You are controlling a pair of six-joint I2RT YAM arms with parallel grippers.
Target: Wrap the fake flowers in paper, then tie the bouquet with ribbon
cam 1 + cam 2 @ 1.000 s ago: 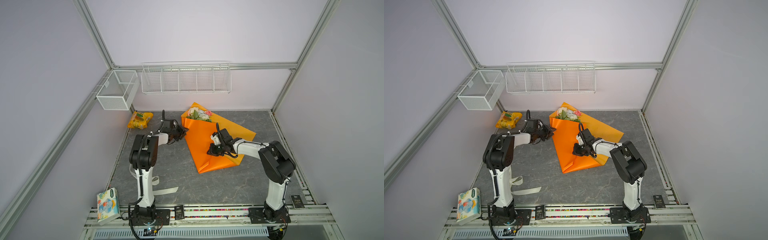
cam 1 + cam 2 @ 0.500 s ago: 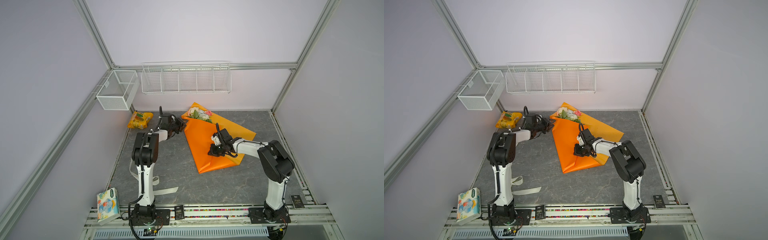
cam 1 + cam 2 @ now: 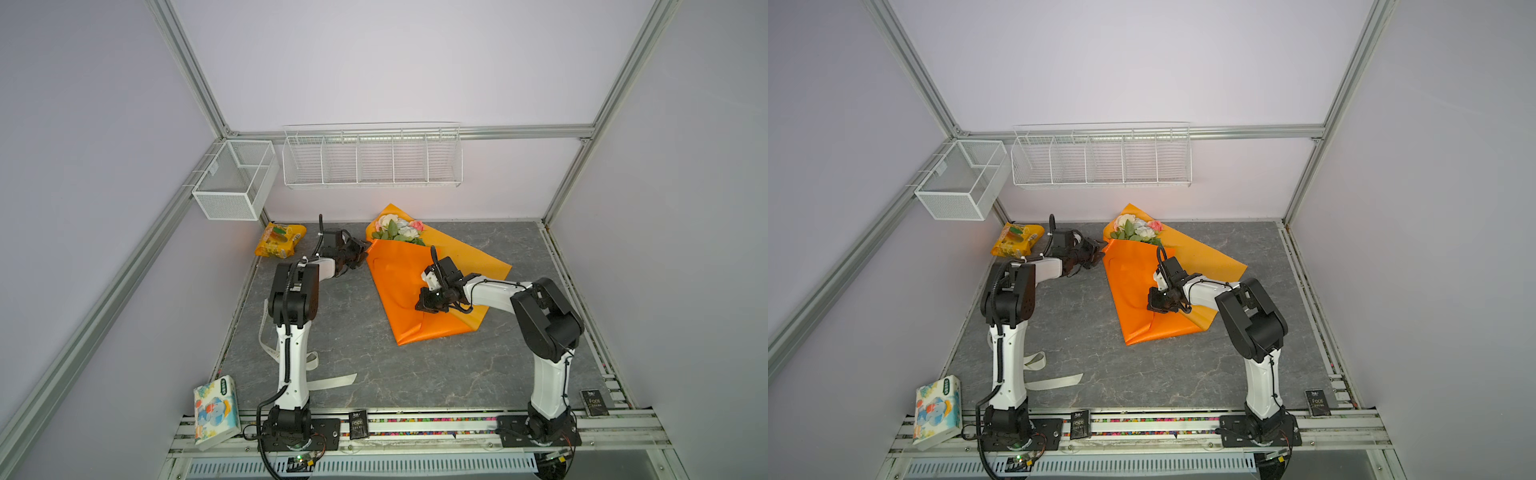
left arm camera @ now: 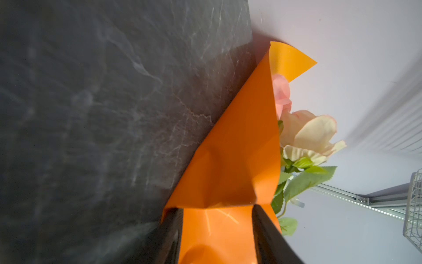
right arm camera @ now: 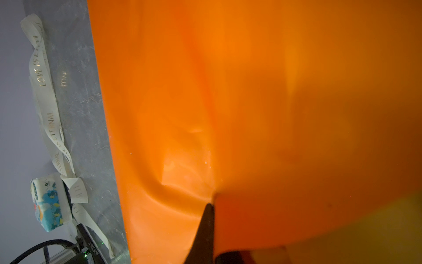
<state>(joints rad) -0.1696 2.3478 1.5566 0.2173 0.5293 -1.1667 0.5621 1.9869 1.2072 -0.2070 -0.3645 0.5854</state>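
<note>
A bouquet of fake flowers (image 3: 398, 229) lies on the grey counter (image 3: 365, 365) near the back wall in its orange paper wrap (image 3: 395, 286), where the jaws of the left gripper (image 3: 366, 247) stand apart around the wrap's left edge, while those of the right gripper (image 3: 423, 306) are clamped on a fold lower down.

Cream ribbon (image 5: 42, 75) reads "LOVE IS ETERNAL" (gold letters); black card (image 3: 358, 424) perhaps says "Face".

Bouquet (image 3: 399, 270) on bench (image 3: 374, 365) centre, blooms toward 12 o'clock. Snack packet (image 3: 279, 245) at its 9 o'clock, ribbon (image 3: 332, 380) 7, tissue pack (image 3: 216, 411) 8. Left claw (image 3: 363, 249) at its 10 o'clock edge.
</note>
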